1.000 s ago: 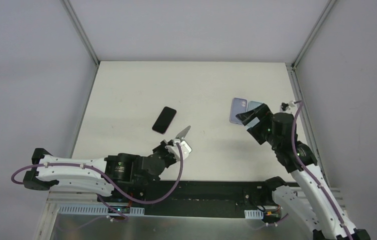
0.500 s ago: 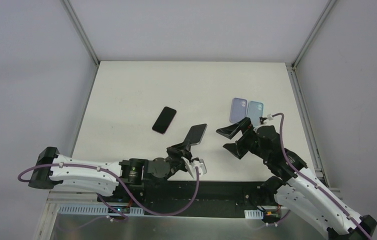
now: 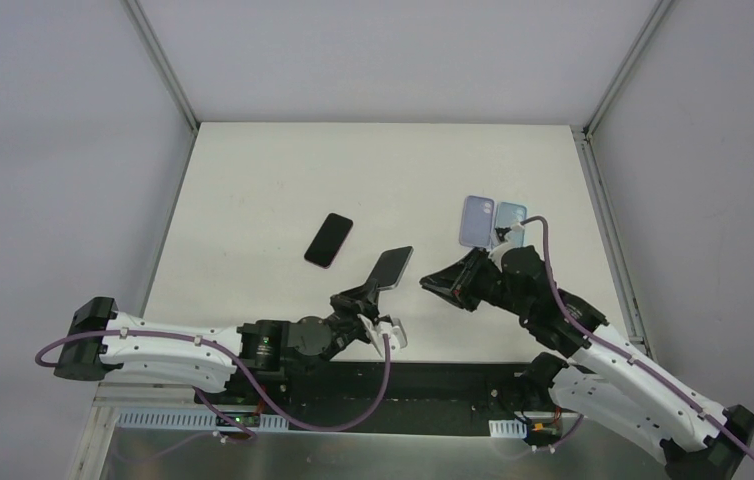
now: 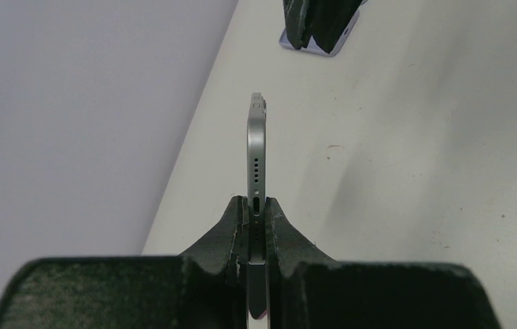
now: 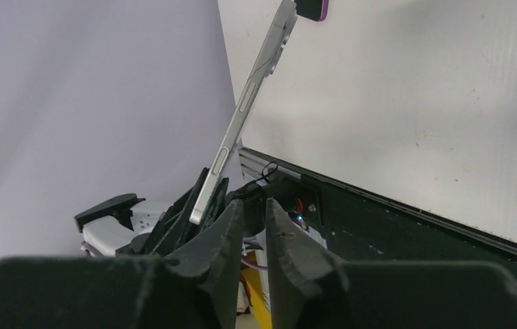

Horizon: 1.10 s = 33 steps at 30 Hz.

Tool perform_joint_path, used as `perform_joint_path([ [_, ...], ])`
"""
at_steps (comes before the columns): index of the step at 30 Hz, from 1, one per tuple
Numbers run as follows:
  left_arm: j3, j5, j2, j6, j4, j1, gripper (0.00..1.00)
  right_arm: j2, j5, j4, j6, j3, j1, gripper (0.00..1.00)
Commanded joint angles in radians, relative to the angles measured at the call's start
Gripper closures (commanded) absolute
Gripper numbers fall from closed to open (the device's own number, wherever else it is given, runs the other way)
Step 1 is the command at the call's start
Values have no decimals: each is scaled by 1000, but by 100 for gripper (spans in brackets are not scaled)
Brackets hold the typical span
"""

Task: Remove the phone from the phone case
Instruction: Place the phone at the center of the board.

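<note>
From above, the left arm lies low along the near edge. Its left gripper point(image 3: 366, 295) tips up and pinches the bottom end of the phone point(image 3: 391, 268) in the air over the counter point(image 3: 253, 190). The right arm bends in, and the right gripper point(image 3: 433, 286) points at the phone without touching it.

Left wrist view: the phone's thin edge is squeezed tight.

Right wrist view: the right gripper is nearly closed, with just a thin gap and nothing inside.

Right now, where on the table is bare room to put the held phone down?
Bare: the far half of the table, beyond the black phone and the two cases; also the strip between the black phone and the left edge. Crowded: the near middle, where the left gripper, the right gripper and the held phone hang close.
</note>
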Motion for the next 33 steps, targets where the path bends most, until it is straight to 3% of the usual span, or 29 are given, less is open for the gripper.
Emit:
perform_joint_path([
  [1, 6, -4, -5, 15, 132, 13, 100, 24, -9, 10, 26, 72, 29, 92],
  [2, 8, -4, 2, 19, 138, 13, 100, 24, 2, 10, 41, 71, 38, 100],
  [5, 9, -5, 23, 42, 167, 13, 100, 14, 25, 36, 111, 49, 54, 100],
  [8, 11, -23, 50, 101, 219, 12, 100, -5, 58, 52, 181, 32, 58, 66],
  [10, 8, -43, 83, 164, 272, 12, 100, -14, 97, 41, 207, 40, 62, 48],
  [11, 5, -45, 92, 192, 298, 12, 100, -13, 115, 36, 215, 46, 62, 41],
  [14, 1, -25, 96, 234, 344, 12, 100, 15, 127, 38, 229, 72, 61, 35],
  [24, 2, 30, 76, 267, 361, 10, 100, 146, 128, 157, 291, 82, 59, 42],
  [33, 1, 37, 70, 242, 365, 10, 100, 200, 124, 193, 289, 120, 56, 76],
])
